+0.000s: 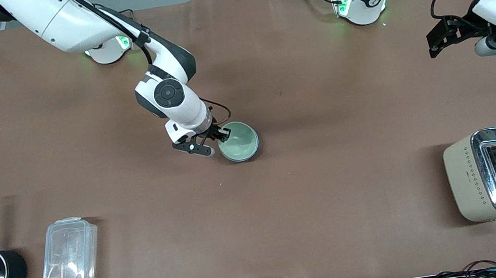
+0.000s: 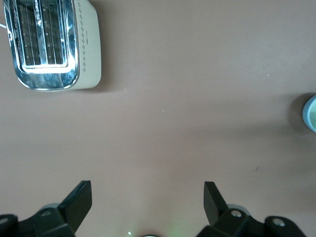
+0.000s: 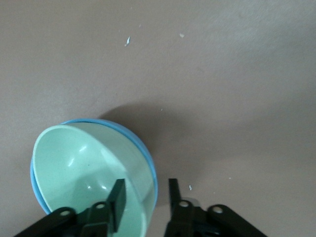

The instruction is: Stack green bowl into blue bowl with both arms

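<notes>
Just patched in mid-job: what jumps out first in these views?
The right gripper straddles the rim of the green bowl, which sits nested in the blue bowl mid-table. The left gripper hangs open over bare table at the left arm's end, waiting. A toaster stands at that end, nearer the front camera.

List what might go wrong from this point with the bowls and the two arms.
1. The right end effector straddles the rims of the green bowl and the blue bowl beneath it, so lifting away without opening fully may drag or tip the stack.
2. The green bowl looks slightly tilted in the blue one, so it may not be seated flat.
The left end effector waits open over bare table.
</notes>
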